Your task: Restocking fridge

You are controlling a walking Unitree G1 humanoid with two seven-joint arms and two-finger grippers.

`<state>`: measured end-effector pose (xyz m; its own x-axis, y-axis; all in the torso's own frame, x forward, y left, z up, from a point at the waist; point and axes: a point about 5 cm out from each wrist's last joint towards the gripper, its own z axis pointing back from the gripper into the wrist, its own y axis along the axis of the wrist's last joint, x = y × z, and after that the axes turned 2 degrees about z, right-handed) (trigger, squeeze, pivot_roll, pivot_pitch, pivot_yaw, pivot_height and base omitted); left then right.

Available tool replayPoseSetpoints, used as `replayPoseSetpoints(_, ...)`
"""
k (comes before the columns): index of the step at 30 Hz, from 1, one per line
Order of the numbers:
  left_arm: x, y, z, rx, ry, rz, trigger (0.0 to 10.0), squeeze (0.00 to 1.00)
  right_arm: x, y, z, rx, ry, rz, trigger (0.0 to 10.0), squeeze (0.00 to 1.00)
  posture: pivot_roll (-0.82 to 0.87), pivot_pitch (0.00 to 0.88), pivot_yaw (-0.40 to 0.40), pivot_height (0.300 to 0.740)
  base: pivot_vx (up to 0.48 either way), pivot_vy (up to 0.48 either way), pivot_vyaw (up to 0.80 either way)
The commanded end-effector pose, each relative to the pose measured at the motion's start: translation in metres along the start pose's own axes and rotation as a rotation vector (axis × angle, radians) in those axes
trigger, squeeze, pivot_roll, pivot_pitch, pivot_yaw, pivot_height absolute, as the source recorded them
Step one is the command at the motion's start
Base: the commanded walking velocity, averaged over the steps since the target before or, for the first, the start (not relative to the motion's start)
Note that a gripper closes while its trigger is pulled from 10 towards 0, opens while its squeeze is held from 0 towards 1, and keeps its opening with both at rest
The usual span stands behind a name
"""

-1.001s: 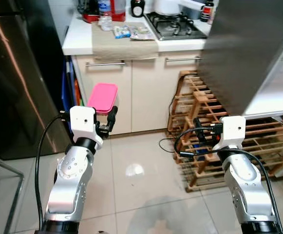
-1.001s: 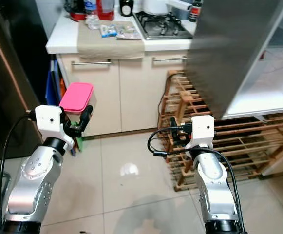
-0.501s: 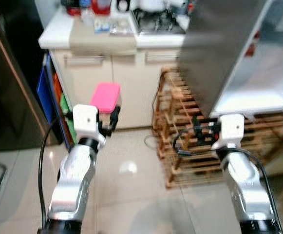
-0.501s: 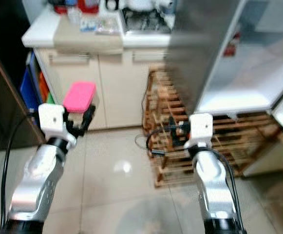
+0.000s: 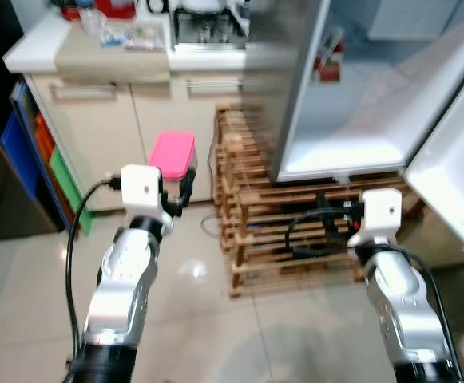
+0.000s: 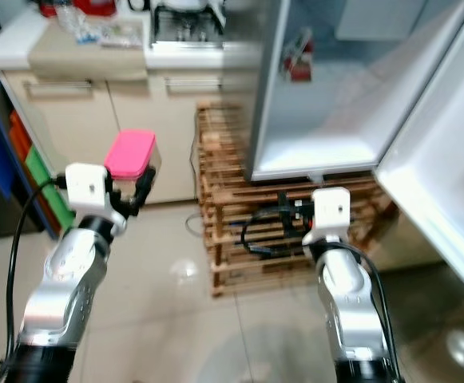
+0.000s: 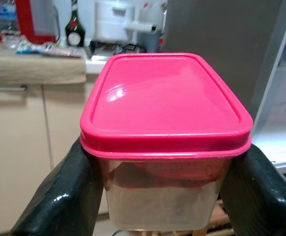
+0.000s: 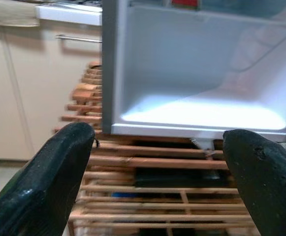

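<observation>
Two left tool [image 7: 165, 196] fingers [image 7: 59, 201] clamp pink-lidded container [image 7: 165, 132] sides.

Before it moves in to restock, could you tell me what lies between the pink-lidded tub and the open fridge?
In the left eye view, the wooden rack stands between the tub, held in the left pincer, and the fridge.

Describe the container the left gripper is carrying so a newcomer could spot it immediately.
Start at the open fridge standing over the wooden rack. To the robot's left of the rack, before the cream cabinets, the left gripper clamps a clear tub between its fingers. Its bright pink lid sets it apart.
</observation>
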<state>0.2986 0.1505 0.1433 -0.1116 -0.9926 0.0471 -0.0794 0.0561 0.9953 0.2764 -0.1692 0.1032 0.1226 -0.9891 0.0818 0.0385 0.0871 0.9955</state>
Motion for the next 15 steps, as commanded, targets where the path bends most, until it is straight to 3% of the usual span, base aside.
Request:
replayPoseSetpoints(1,0.000,0.002,-0.003,0.011,0.009,-0.002,10.0,0.00,0.005,0.003,0.000,0.008,-0.017,0.010,10.0,0.00,-0.14,0.002,0.005,0.740,0.000,-0.461,0.00)
replayPoseSetpoints(6,0.003,0.003,-0.014,0.016,0.011,-0.004,10.0,0.00,0.005,0.004,0.001,0.014,-0.023,0.011,10.0,0.00,-0.15,0.003,0.011,0.740,0.000,-0.445,0.00)
replayPoseSetpoints(9,-0.001,0.003,-0.020,0.018,0.042,-0.019,10.0,0.00,0.006,0.003,0.002,0.012,-0.028,0.013,10.0,0.00,-0.15,0.003,0.011,0.740,0.285,-0.380,0.00)
replayPoseSetpoints(15,-0.005,0.005,-0.024,0.022,0.074,-0.016,10.0,0.00,0.011,0.005,0.003,0.017,-0.052,0.016,10.0,0.00,-0.17,0.008,0.016,0.740,0.309,0.000,0.00)
